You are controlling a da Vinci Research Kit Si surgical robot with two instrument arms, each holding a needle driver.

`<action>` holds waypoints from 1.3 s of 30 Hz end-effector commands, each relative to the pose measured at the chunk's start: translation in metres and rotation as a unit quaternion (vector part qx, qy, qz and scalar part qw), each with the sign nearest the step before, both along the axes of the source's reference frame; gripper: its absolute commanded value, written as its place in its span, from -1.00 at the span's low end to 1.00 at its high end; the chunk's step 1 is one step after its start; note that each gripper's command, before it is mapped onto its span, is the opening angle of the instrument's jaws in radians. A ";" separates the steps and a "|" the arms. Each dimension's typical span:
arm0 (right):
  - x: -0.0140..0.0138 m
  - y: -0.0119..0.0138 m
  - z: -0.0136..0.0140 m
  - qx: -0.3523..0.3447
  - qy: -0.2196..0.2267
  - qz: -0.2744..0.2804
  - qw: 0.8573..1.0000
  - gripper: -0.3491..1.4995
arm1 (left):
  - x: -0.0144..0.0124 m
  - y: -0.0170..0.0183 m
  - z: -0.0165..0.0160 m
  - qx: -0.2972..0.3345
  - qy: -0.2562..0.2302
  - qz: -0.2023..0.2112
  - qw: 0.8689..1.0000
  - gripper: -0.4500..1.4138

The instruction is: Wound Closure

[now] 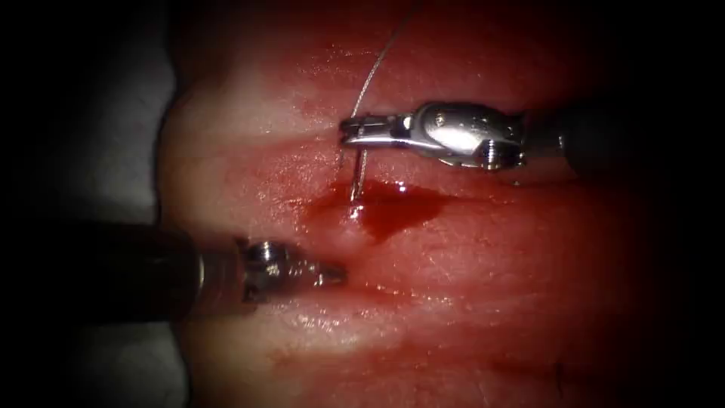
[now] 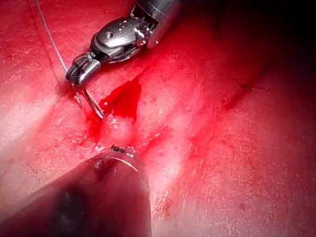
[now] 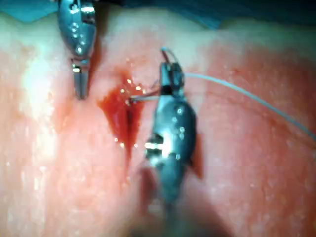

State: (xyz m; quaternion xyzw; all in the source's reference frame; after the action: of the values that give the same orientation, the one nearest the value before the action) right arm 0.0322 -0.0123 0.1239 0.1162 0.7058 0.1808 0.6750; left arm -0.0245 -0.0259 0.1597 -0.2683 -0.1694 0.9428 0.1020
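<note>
My right tool (image 1: pixel 349 133) comes in from the right, jaws shut on the curved needle (image 1: pixel 358 175) near its thread end. The needle points down to the left edge of a pool of red fluid (image 1: pixel 389 211) in the cut, and the fluid hides its tip. Thread (image 1: pixel 377 64) runs up and away from the jaws. In the left wrist view the same tool (image 2: pixel 78 74) holds the needle (image 2: pixel 93 104) against the tissue. My left tool (image 1: pixel 336 274) lies low on the left, shut and holding nothing, its tips on the tissue just below the pool. The right wrist view shows it (image 3: pixel 80 88) beside the red fluid (image 3: pixel 121 116).
The tissue (image 1: pixel 483 302) is wet and smeared red around the cut. A pale cloth (image 1: pixel 83 151) lies beyond its left edge. The left tool's dark shaft (image 2: pixel 94 202) is close in the left wrist view. Thread (image 3: pixel 247 98) trails off across the tissue.
</note>
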 end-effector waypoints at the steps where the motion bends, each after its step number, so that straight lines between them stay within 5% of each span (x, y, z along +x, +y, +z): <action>1: 0.0006 -0.0009 0.0004 0.014 0.004 -0.001 1.000 -1.00 | -0.0004 -0.0010 0.0005 0.002 -0.001 0.001 1.000 -0.39; 25: 0.0011 -0.0028 0.0011 0.221 0.025 -0.016 0.975 -1.00 | 0.0011 -0.0010 0.0005 0.002 -0.005 0.009 1.000 -0.37; 39: 0.0028 -0.0054 0.0016 0.343 0.043 -0.055 0.937 -1.00 | 0.0011 -0.0010 0.0005 0.003 -0.005 0.009 1.000 -0.37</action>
State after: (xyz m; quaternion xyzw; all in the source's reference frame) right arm 0.0345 -0.0172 0.1249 0.3944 0.6165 0.3714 0.5713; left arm -0.0229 -0.0258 0.1596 -0.2713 -0.1720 0.9424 0.0937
